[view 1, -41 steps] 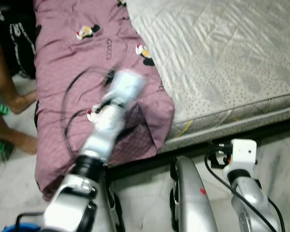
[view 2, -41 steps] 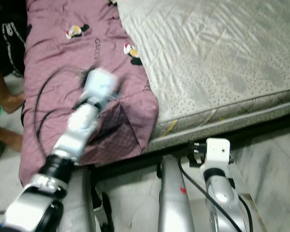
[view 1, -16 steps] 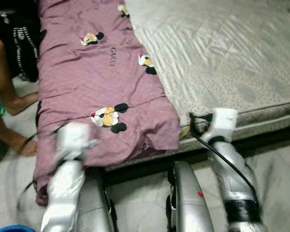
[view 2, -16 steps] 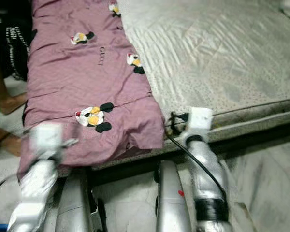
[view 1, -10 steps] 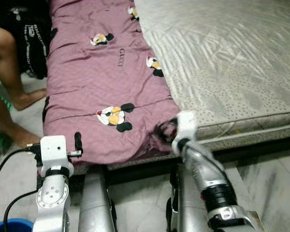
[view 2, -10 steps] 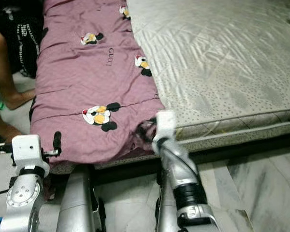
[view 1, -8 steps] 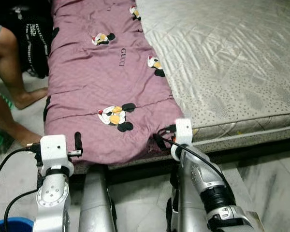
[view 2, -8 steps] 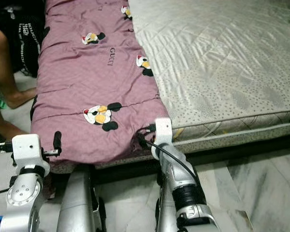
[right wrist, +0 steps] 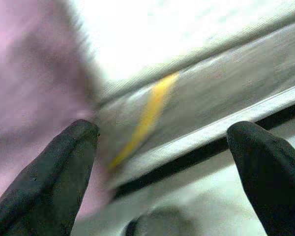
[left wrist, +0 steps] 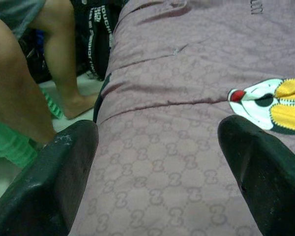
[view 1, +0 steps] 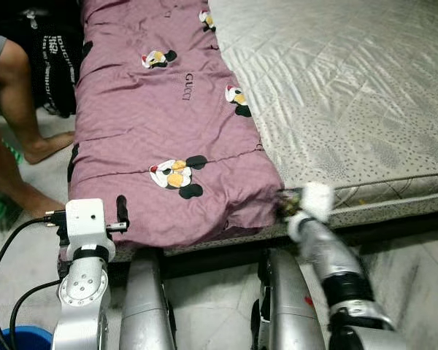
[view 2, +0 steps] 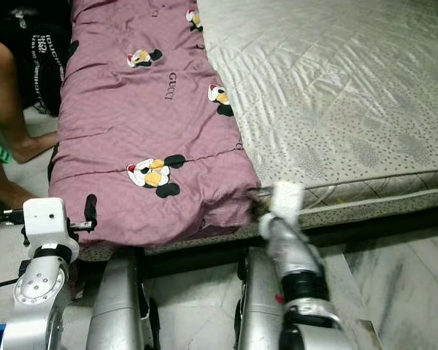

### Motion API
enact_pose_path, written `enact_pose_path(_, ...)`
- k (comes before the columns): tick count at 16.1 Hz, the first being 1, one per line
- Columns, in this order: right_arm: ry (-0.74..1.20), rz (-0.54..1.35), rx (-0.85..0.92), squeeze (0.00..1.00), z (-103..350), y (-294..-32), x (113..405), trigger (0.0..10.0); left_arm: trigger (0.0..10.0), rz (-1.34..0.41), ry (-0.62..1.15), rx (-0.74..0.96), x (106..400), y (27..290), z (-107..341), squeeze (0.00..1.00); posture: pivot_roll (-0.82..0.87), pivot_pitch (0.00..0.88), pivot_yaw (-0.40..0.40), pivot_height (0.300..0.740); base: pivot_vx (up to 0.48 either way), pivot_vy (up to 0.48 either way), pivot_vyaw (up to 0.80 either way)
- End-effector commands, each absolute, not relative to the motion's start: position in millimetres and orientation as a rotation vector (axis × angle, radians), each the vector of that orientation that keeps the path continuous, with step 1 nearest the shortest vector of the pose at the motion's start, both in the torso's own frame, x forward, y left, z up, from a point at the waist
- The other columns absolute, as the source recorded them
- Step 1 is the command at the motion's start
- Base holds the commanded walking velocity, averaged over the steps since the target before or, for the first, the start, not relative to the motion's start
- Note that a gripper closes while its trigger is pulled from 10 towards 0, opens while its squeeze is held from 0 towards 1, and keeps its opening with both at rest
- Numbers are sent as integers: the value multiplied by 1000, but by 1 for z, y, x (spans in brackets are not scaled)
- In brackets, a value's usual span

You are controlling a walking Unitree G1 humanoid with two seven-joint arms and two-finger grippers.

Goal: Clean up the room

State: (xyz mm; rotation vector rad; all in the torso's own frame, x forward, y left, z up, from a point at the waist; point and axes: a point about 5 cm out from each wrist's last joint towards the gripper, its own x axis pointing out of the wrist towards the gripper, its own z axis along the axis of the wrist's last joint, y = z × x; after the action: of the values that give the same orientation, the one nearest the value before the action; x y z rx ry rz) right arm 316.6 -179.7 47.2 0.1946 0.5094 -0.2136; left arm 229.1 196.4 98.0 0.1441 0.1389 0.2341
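The left pincer (left wrist: pixel 157 167), fingers spread wide, hovers at the near corner of a mauve quilted blanket with cartoon patches (view 1: pixel 160 124) spread along the left side of a grey quilted mattress (view 1: pixel 350 95); the blurred right pincer (right wrist: pixel 162 162), apparently also spread, faces the mattress edge; beyond, a person's bare legs (view 1: pixel 14 109)

"GUCCI" is printed in dark letters on the purple blanket (view 1: pixel 168 124), near its edge beside the bare mattress (view 1: pixel 350 87). White lettering marks a black bag (view 1: pixel 55 51) by the blanket's far left corner, too small to read.
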Motion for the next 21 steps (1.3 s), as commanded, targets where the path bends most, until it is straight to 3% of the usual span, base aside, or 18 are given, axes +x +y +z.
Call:
enact_pose_path(1, 446, -265, 195, 0, 56, -189, 318, 10000, 10000, 236, 160, 147, 229, 197, 95, 0, 37, 85, -6, 551, 0, 0, 0)
enact_pose_path(4, 265, -339, 168, 0, 81, -210, 317, 10000, 10000, 228, 165, 148, 231, 196, 93, 0, 15, 58, 5, 551, 0, 0, 0)
enact_pose_path(7, 50, -193, 96, 0, 108, -202, 304, 10000, 10000, 184, 119, 117, 237, 190, 97, 0, -7, 17, 19, 551, 0, 0, 0)
enact_pose_path(12, -29, -89, 50, 0, 110, -182, 283, 10000, 10000, 118, 71, 88, 249, 178, 98, 0, -36, 0, 36, 551, 0, 0, 0)
enact_pose_path(21, -65, -105, 56, 0, 122, -186, 295, 10000, 10000, 74, 18, 79, 264, 170, 100, 0, -48, 0, 39, 636, 0, 0, 0)
